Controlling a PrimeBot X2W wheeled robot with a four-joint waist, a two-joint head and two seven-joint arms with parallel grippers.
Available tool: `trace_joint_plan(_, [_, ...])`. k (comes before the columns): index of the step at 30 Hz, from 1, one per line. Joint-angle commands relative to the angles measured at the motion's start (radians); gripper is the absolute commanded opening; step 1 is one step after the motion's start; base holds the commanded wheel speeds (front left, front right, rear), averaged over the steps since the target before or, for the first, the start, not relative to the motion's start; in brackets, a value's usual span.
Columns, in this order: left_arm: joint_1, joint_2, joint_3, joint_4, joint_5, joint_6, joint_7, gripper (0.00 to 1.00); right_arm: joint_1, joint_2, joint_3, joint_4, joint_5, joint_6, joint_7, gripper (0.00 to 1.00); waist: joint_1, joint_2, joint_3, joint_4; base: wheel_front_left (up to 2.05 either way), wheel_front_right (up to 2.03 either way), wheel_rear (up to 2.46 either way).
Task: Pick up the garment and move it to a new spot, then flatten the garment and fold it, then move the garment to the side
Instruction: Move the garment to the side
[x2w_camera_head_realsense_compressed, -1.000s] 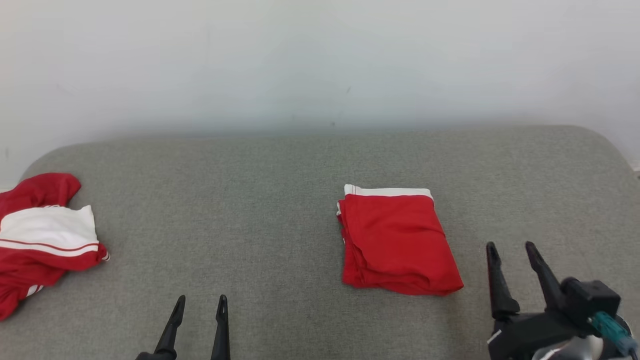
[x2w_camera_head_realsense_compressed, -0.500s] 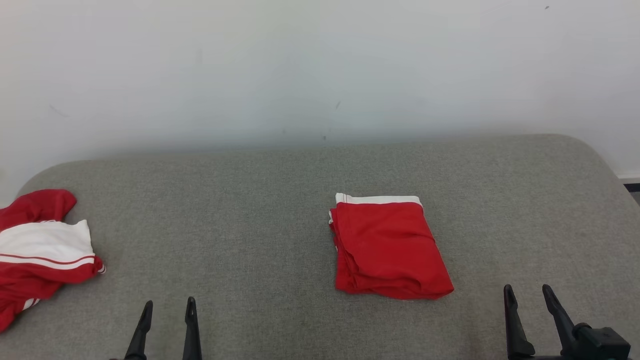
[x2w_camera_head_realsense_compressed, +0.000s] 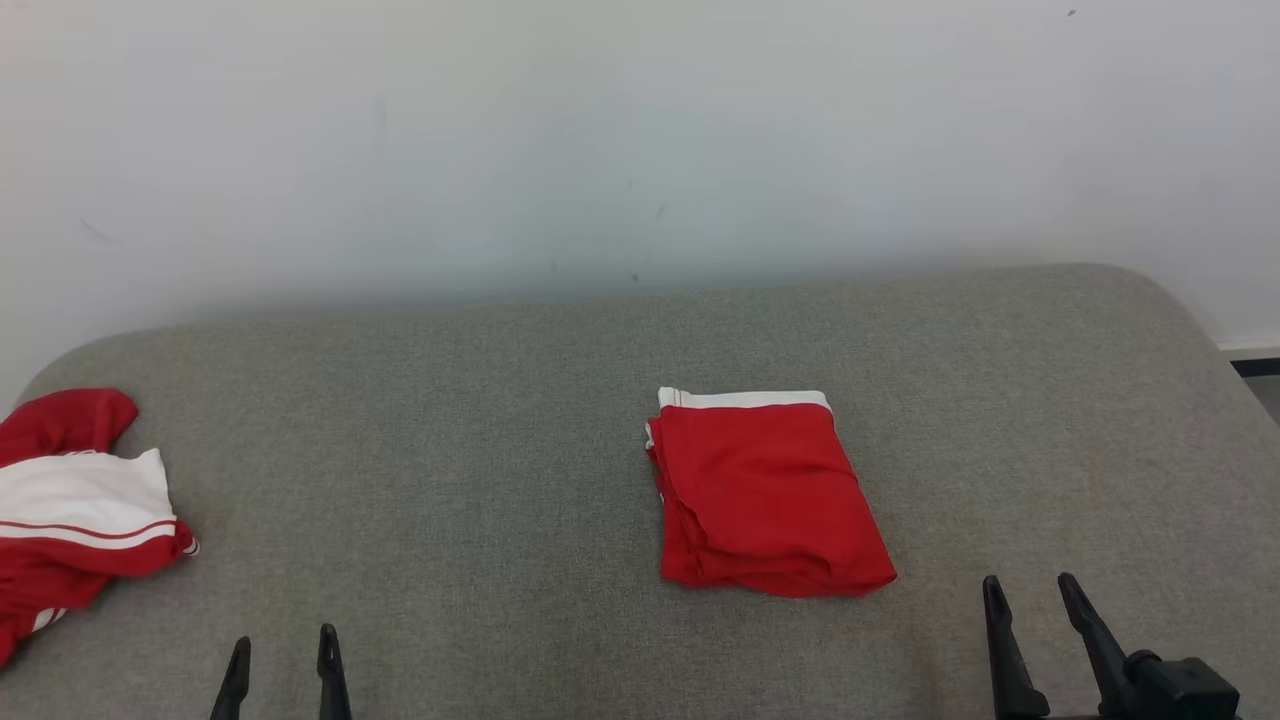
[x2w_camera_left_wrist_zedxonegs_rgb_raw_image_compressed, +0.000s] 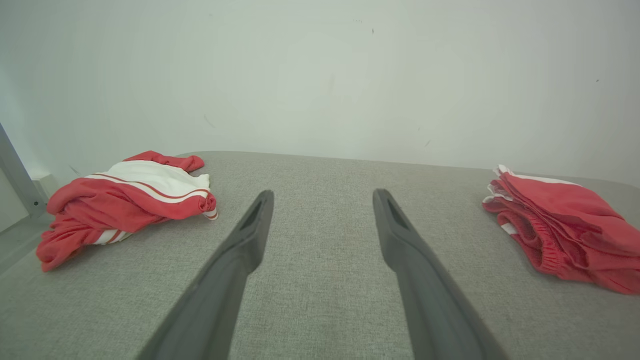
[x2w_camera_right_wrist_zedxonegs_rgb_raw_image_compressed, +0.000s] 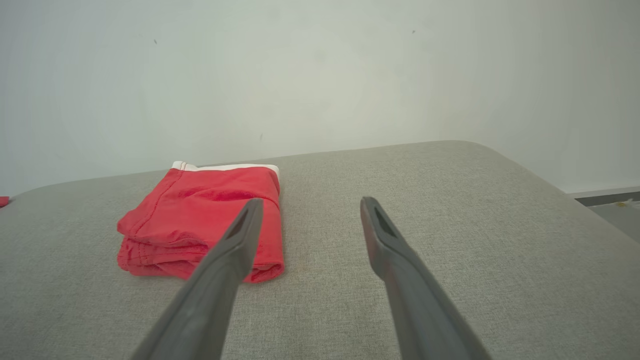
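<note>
Bright, even, diffuse light in all 3 views; src not visible, can't tell direction. No glare, no hard shadows. Head view: wall (x2w_camera_head_realsense_compressed: 640, 130) pale w/ a soft dim band where it meets the grey cushion (x2w_camera_head_realsense_compressed: 480, 420); folded red garment (x2w_camera_head_realsense_compressed: 765, 495) throws just a thin soft shadow at its near edge. Cushion weave reads ok, pic fairly sharp, no motion blur. My wrist cams are wide-angle: cushion's far edge bows, and my left fingers (x2w_camera_left_wrist_zedxonegs_rgb_raw_image_compressed: 240, 260) & right fingers (x2w_camera_right_wrist_zedxonegs_rgb_raw_image_compressed: 235, 260) look oversized, going soft twd the bottom edge. Wall corners darken a bit there (vignette). Reds paler, slightly washed in left wrist view.
</note>
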Motion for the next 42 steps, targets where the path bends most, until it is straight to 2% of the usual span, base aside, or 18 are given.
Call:
trace_joint_plan(1, [0.014, -0.001, 0.004, -0.001, 0.006, -0.003, -0.003, 1.00, 0.003, -0.002, 0.004, -0.001, 0.003, -0.002, -0.003, 1.00, 0.0001, 0.0000, 0.001, 0.000, 0.00, 0.00, 0.00])
trace_joint_plan(13, [0.017, -0.001, -0.002, 0.001, -0.006, 0.007, -0.003, 1.00, 0.008, 0.001, -0.003, -0.002, -0.011, -0.002, 0.002, 1.00, 0.0001, 0.0000, 0.008, -0.004, 0.00, 0.00, 0.00])
trace_joint_plan(25, [0.010, -0.001, -0.013, 0.013, -0.005, -0.004, -0.003, 1.00, -0.016, 0.008, 0.001, -0.012, 0.002, -0.002, 0.038, 1.00, 0.0001, 0.0000, 0.015, -0.002, 0.00, 0.00, 0.00])
trace_joint_plan(30, [0.010, -0.001, -0.022, 0.013, -0.010, 0.001, -0.003, 1.00, -0.081, -0.026, 0.021, -0.027, 0.081, -0.002, 0.216, 1.00, 0.0001, 0.0000, 0.020, 0.001, 0.00, 0.00, 0.00])
trace_joint_plan(35, [-0.003, -0.001, -0.041, 0.002, -0.011, 0.000, -0.003, 1.00, -0.233, -0.067, -0.002, -0.033, 0.181, -0.002, 0.553, 1.00, 0.0001, 0.0000, 0.051, 0.020, 0.00, 0.00, 0.00])
trace_joint_plan(39, [-0.028, -0.001, -0.068, -0.013, -0.008, -0.005, -0.003, 1.00, -0.354, -0.074, -0.047, -0.012, 0.160, -0.002, 0.735, 1.00, 0.0001, 0.0000, 0.106, 0.060, 0.00, 0.00, 0.00])
trace_joint_plan(42, [-0.042, -0.001, -0.078, -0.015, -0.007, -0.005, -0.003, 1.00, -0.415, -0.062, -0.061, 0.022, 0.159, -0.002, 0.800, 1.00, 0.0001, 0.0000, 0.131, 0.081, 0.00, 0.00, 0.00])
